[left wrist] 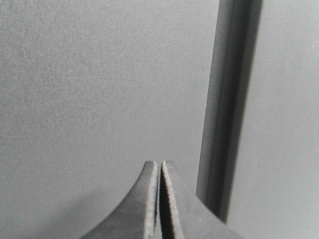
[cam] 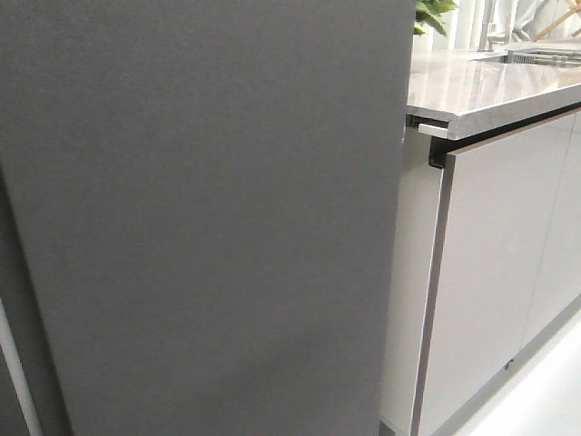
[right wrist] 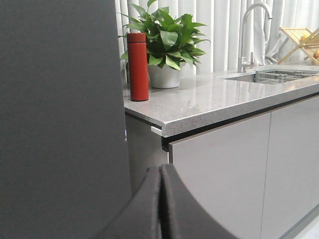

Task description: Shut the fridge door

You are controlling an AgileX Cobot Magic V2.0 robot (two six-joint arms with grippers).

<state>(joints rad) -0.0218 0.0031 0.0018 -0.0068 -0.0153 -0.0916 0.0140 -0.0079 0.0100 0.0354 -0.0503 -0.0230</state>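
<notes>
The speckled grey counter [right wrist: 214,102] carries a red flask [right wrist: 138,66] just beside a potted plant [right wrist: 164,45]; a sink [right wrist: 271,76] sits further along.

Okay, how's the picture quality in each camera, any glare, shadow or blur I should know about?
Front view: the fridge door fills most of it, flat matte grey, grainy, no glare; the countertop shows soft sheen. Left wrist view: the shut left end effector sits close and slightly soft, beside a dark shadowed gap between panels. Right wrist view: the red bottle and plant look sharp; the right end effector is blurred.
</notes>
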